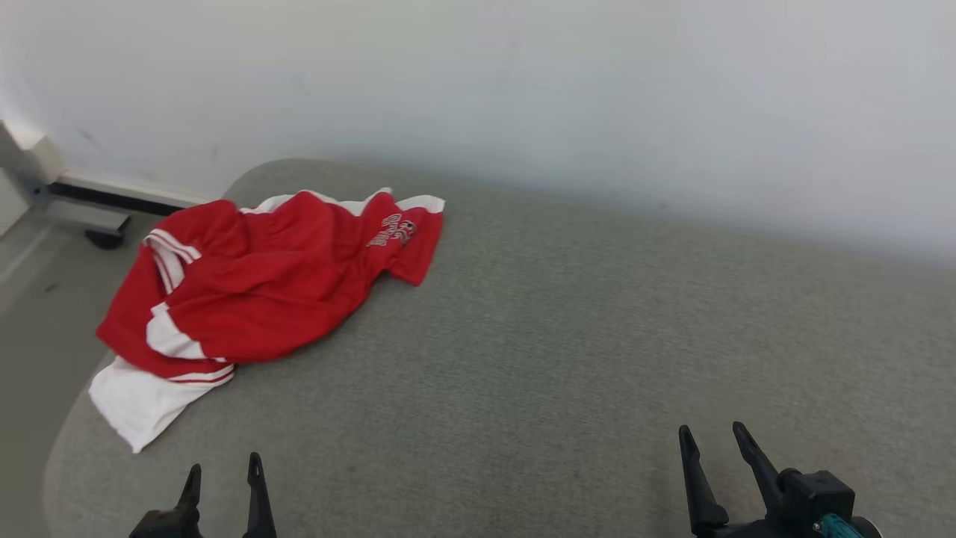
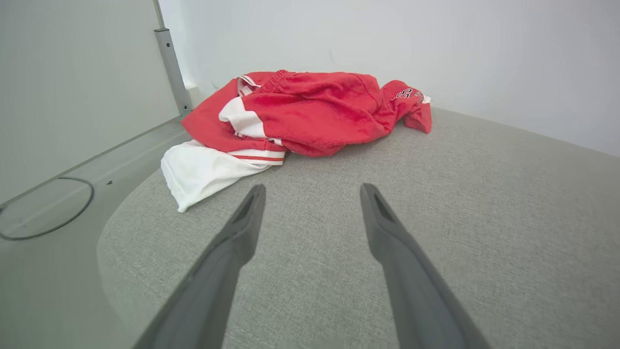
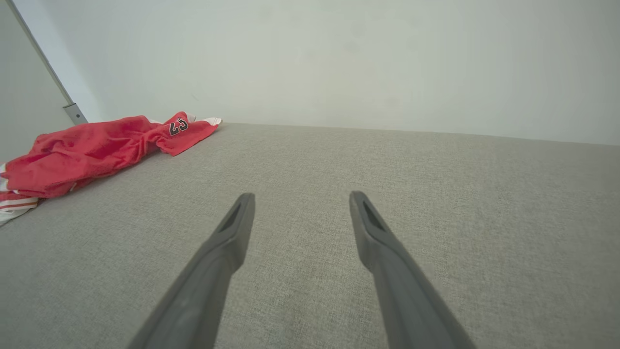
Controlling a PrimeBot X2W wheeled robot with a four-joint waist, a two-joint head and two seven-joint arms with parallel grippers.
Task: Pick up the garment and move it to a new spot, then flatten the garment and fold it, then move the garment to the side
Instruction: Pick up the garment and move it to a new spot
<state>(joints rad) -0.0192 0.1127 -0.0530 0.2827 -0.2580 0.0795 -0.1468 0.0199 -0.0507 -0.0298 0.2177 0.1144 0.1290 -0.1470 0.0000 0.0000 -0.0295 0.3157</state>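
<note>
The red garment (image 1: 254, 291) lies crumpled at the far left corner of the grey cushion (image 1: 567, 336). It is mesh sportswear with white trim, bunched over itself, and its numbered patch (image 1: 392, 230) is in plain view at the right end. One white panel (image 1: 142, 400) spills over the cushion's rounded left edge, just above the floor (image 1: 37, 299). That is the loosest part, and probably the easiest to catch.

Down at the near edge, the left gripper (image 1: 225, 463) hovers with its two dark fingers spread wide and nothing between them. It is lined up towards the white panel, near it but not touching. The right gripper (image 1: 710, 428) is just as wide and just as empty, well apart from the cloth, with bare cushion ahead of it.

Nothing is lifted yet, so I'd call this the very start of the pickup. The broad bare stretch to the right looks like the natural new spot. The heap is layered, so a pinch may gather more than one fold.
</note>
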